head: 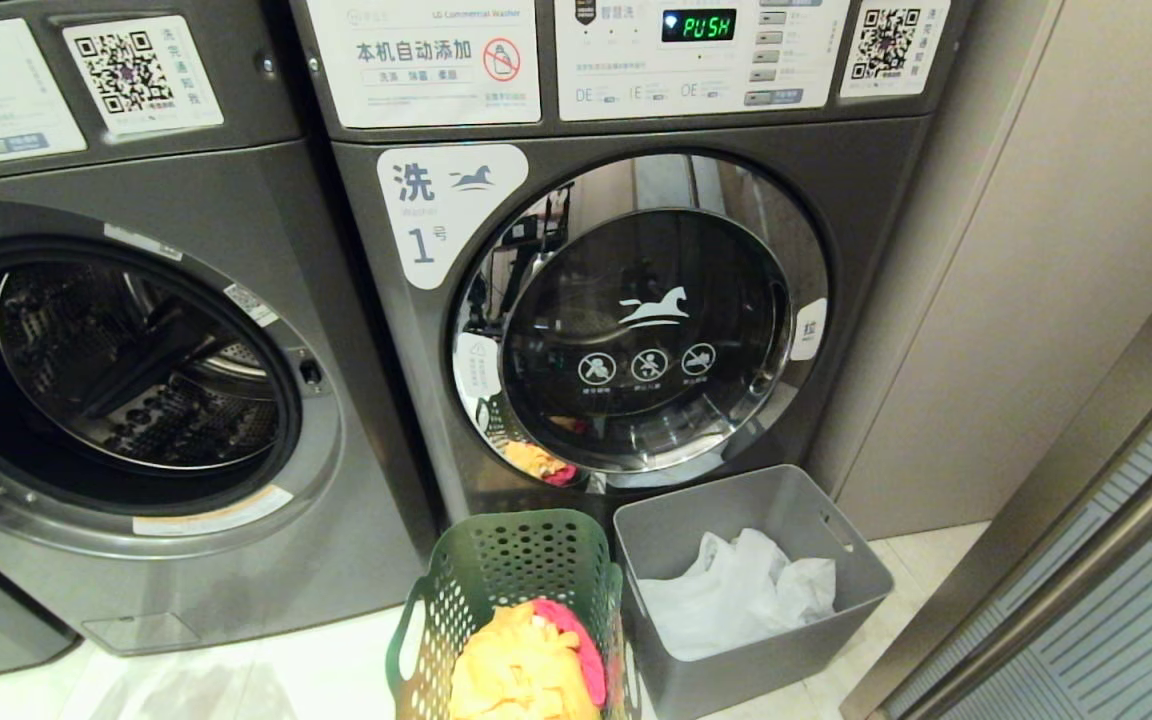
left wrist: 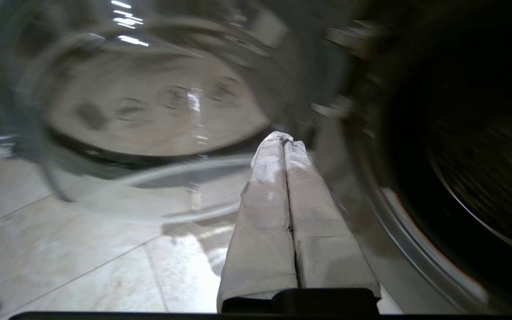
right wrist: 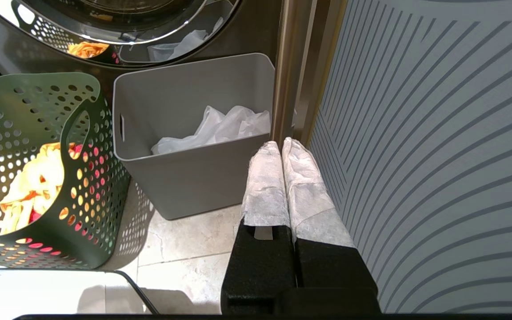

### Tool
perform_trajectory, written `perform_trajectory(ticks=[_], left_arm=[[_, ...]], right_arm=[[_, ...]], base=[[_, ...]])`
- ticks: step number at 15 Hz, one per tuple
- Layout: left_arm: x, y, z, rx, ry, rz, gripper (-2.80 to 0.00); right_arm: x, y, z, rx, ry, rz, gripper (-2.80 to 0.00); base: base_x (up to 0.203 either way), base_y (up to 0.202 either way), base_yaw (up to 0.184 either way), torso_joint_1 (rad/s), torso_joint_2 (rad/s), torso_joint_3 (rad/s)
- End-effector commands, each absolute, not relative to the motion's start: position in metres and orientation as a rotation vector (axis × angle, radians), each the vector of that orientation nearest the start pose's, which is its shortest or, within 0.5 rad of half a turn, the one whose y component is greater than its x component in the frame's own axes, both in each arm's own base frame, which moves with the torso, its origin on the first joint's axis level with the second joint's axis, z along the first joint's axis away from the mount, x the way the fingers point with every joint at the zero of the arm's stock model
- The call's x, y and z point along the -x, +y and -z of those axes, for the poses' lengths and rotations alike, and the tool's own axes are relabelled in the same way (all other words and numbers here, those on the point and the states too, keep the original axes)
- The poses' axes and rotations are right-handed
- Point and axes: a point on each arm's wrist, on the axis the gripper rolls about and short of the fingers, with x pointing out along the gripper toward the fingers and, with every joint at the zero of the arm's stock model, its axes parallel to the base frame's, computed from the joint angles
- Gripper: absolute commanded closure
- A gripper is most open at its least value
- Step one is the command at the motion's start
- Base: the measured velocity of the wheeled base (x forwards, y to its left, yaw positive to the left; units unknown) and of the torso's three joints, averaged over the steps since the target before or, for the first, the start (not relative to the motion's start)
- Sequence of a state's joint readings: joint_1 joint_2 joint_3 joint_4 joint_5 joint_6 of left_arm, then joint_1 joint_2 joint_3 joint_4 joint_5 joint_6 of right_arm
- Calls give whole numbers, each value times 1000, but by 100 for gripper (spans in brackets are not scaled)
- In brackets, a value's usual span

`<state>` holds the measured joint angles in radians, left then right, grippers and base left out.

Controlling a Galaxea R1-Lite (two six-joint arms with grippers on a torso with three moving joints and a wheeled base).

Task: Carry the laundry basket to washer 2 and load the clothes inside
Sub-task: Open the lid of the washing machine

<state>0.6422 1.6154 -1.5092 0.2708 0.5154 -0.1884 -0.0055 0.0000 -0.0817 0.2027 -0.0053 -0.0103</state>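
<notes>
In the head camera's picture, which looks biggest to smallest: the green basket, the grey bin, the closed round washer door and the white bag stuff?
1. Washer door, clearly the largest.
2. Grey bin.
3. Green basket, though the picture's edge cuts it off, so its place against the bin is unsure.
4. White bag material, smallest.

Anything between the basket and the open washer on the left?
Nothing visible. The green basket with clothes stands on the floor before the closed washer 1; the left washer's drum is open, bare floor between.
</notes>
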Motion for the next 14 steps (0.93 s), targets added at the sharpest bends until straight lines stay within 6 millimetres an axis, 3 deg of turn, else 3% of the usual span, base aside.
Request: perform_trajectory(ticks=[1, 2, 4, 7, 10, 14], left_arm=[[-203, 90, -331, 158, 252, -843, 0], [-191, 63, -320, 137, 281, -714, 0], [-171, 28, -292, 75, 339, -521, 0], [-158, 12, -261, 49, 397, -413, 0], [-194, 13, -237, 158, 497, -486, 0], [-241, 26, -208, 195, 550, -750, 0]], right_arm=[[30, 0, -77, 11, 124, 12, 0], [30, 0, -77, 11, 123, 12, 0], [30, 0, -77, 11, 123, 10, 0], [30, 0, -77, 11, 121, 10, 0], [30, 0, -77, 11, 123, 11, 0], [30, 0, -77, 11, 123, 10, 0]], base=[[0, 0, 0, 0, 0, 0], [0, 0, 0, 0, 0, 0], [0, 0, 0, 0, 0, 0], [0, 0, 0, 0, 0, 0], [0, 0, 0, 0, 0, 0], [0, 0, 0, 0, 0, 0]])
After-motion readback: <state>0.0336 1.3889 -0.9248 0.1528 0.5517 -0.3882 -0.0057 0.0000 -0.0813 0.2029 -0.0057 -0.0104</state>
